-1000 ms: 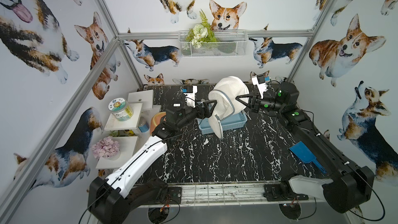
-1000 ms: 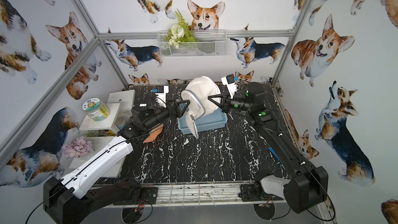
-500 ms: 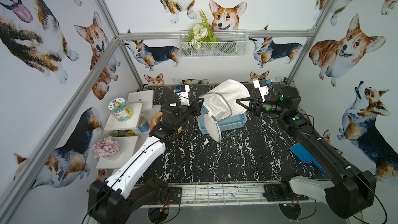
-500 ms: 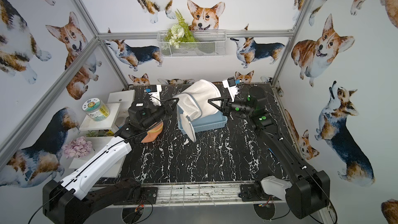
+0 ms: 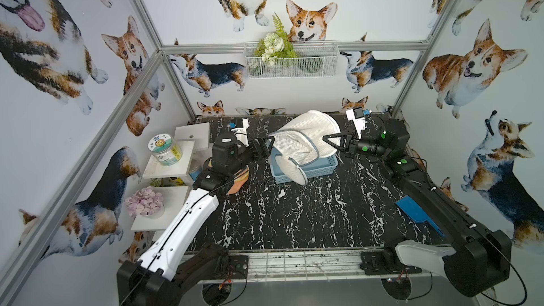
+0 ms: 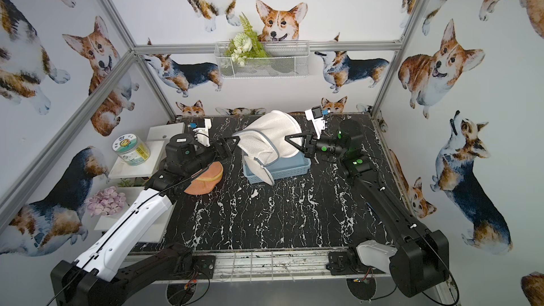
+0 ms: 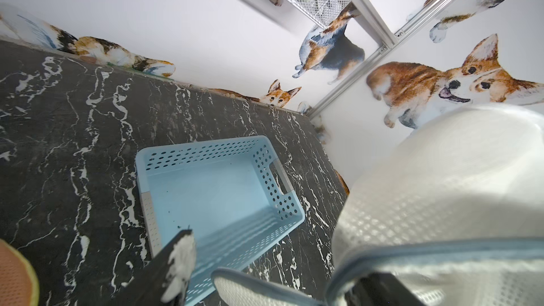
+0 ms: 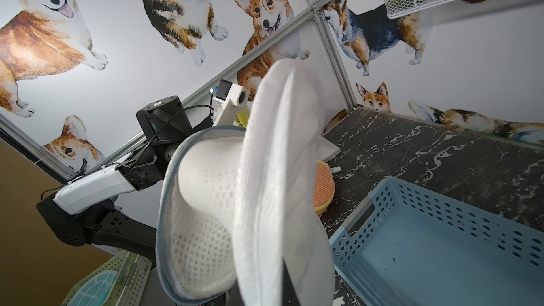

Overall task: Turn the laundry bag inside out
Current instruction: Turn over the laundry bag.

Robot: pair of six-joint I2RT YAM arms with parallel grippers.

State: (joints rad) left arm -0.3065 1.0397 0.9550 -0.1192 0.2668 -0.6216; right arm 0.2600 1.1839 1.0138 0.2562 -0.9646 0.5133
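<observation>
Laundry bag: white honeycomb mesh, grey-blue piped hoop rim, stretched into a cone. Held above pale-blue perforated plastic basket on black white-veined marble bench; round flap droops past basket front. Right claw clamped tight on mesh at closed end. Left claw spread wide at rim, rim between fingers, unpinched. Half second back left claw gripped rim. Second back bag stood more upright, arms closer together.
</observation>
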